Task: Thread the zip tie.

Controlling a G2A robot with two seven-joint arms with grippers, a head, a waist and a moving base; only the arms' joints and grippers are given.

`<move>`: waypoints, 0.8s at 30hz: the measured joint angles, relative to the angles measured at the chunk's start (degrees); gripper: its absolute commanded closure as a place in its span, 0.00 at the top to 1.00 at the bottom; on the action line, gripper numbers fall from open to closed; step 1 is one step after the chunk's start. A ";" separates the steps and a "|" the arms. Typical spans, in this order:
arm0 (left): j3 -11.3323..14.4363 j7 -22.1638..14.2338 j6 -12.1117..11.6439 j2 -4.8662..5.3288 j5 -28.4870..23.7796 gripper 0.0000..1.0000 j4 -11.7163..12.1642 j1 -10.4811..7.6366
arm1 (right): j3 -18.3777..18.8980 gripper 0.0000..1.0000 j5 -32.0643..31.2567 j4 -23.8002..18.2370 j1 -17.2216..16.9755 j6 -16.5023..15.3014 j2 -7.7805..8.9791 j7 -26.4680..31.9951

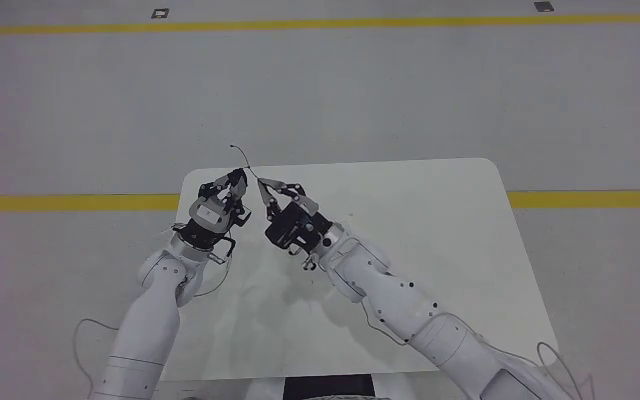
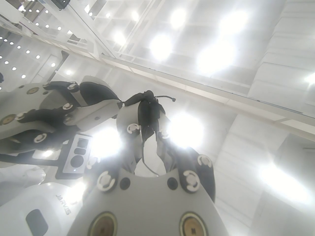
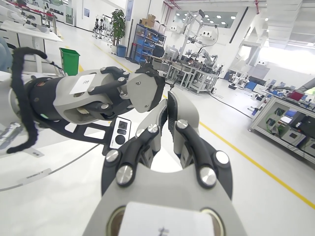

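Observation:
The thin black zip tie (image 1: pixel 245 160) sticks up and away from where my two grippers meet, above the table's far left corner. My left gripper (image 1: pixel 236 186) is shut on it. In the left wrist view the tie's end (image 2: pixel 167 97) pokes out past the left gripper (image 2: pixel 147 104), and the strap loops back between the fingers. My right gripper (image 1: pixel 264 190) faces it tip to tip. Its pads are pressed together in the right wrist view (image 3: pixel 167 95), with a small dark bit of the zip tie (image 3: pixel 171 87) just beyond the tips. The left gripper (image 3: pixel 152 84) sits right beside it.
The white table (image 1: pixel 420 230) stretches to the right and toward the robot, bare of other objects. Both grippers hover close to its far left edge. A thin cable (image 1: pixel 215 280) hangs off the left arm. Beyond the table is grey floor with yellow lines (image 1: pixel 560 199).

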 measured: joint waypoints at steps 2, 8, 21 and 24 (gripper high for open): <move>0.00 0.00 0.00 0.00 0.00 0.00 0.00 0.00 | 0.01 0.00 0.00 -0.28 -0.17 0.26 0.35 0.10; 0.00 0.00 0.00 0.00 0.00 0.00 0.00 0.00 | 0.11 0.00 0.00 -0.82 -0.47 0.77 1.38 0.71; 0.00 0.00 0.00 0.00 0.00 0.00 0.00 0.00 | 0.24 0.00 0.00 -1.85 -1.70 0.73 3.38 2.04; 0.00 0.00 0.00 0.00 0.00 0.00 0.00 0.00 | -0.02 0.00 0.00 -1.75 -1.57 0.80 3.94 2.43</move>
